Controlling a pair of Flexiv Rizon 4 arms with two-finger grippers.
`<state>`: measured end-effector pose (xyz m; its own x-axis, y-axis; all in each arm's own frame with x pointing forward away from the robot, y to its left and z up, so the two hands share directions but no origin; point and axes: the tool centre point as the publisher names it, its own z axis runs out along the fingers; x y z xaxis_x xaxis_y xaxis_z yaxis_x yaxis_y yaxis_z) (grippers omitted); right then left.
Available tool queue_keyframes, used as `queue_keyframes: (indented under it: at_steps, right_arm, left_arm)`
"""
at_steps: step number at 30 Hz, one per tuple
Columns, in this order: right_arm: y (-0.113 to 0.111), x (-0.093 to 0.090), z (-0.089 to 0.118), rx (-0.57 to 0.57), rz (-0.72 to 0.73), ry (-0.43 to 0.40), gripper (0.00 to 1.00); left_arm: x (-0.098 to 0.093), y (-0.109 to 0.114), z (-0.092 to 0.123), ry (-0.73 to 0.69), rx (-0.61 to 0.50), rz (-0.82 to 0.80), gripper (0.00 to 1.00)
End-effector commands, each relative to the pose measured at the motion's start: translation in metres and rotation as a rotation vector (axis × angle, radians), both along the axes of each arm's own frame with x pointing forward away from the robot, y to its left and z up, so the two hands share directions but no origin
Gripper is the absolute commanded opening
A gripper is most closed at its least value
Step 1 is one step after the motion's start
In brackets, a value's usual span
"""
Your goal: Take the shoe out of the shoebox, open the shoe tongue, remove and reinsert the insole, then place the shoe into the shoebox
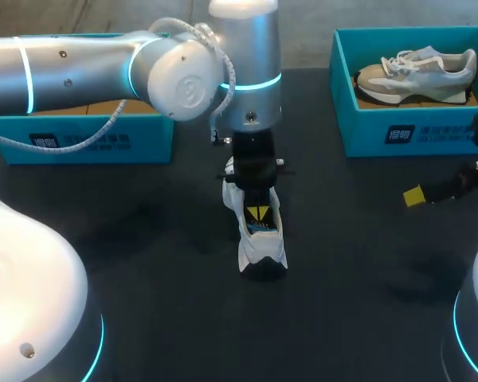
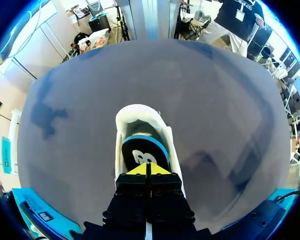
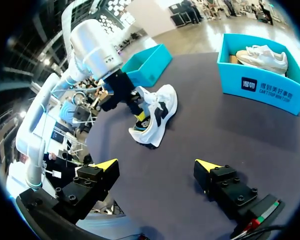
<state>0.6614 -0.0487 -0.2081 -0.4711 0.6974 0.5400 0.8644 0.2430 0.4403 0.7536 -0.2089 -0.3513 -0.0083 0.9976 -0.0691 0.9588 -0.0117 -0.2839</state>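
Note:
A white shoe (image 1: 261, 239) with black and teal details stands on the dark table near its middle. My left gripper (image 1: 257, 213) comes down from above into the shoe's opening. In the left wrist view its yellow tips are pressed together, shut (image 2: 146, 169), right over the black and blue insole (image 2: 140, 152) inside the white shoe (image 2: 140, 112). Whether they pinch anything thin I cannot tell. The right wrist view shows the shoe (image 3: 160, 107) ahead, with my left gripper (image 3: 138, 116) at its collar. My right gripper (image 3: 157, 165) is wide open and holds nothing. It hovers at the table's right (image 1: 414, 196).
A teal shoebox (image 1: 406, 131) at the back right holds a second, grey-white shoe (image 1: 418, 73). Another teal shoebox (image 1: 80, 139) stands at the back left, under my left arm. In the right wrist view the box with the shoe (image 3: 262, 87) lies ahead, to the side.

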Motion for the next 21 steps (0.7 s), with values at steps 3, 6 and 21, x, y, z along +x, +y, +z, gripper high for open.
queue_keyframes:
  at_steps: [3, 6, 21]
  right_arm:
    - [0.000, -0.002, -0.001, -0.002, -0.002, -0.001, 1.00]
    - [0.000, -0.002, -0.001, -0.002, -0.002, -0.001, 1.00]
    - [0.000, -0.002, -0.001, -0.002, -0.002, -0.001, 1.00]
  left_arm:
    - [0.000, 0.001, -0.013, -0.009, 0.009, 0.014, 0.00]
    - [-0.001, 0.002, -0.016, -0.011, 0.014, 0.019, 0.00]
    - [-0.005, -0.001, -0.028, -0.016, -0.007, 0.046, 0.00]
